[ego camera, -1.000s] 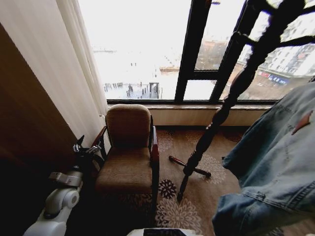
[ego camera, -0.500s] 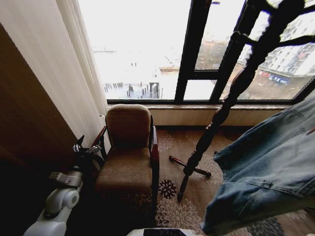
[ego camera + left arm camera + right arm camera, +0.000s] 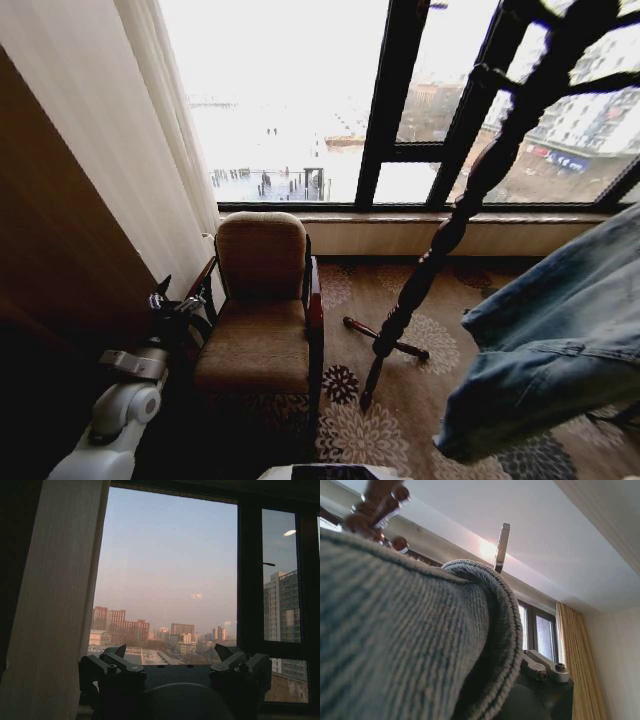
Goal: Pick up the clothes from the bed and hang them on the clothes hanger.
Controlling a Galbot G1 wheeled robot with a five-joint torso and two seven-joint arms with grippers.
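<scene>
We see the denim jacket (image 3: pixel 560 340) hanging at lower right, beside a dark coat stand (image 3: pixel 470 190). Right claw (image 3: pixel 520 645) pinches its fabric. Left claw (image 3: pixel 175 665), fingers spread, idles w/ armchair (image 3: pixel 262 310) nearby, lower left.

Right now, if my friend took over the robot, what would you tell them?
Left gripper: open, holding nothing, parked low beside the armchair, facing the window.
Right gripper: the denim jacket is draped over it and hides most of it, but its fingers are nearly closed, pinching the fabric. A silver finger pokes up past the cloth.
Jacket: lifted in the air, right of the dark wooden coat stand, with its hem hanging above the carpet.
Done: the jacket is picked up.
Left: it is not hung on anything yet.
</scene>
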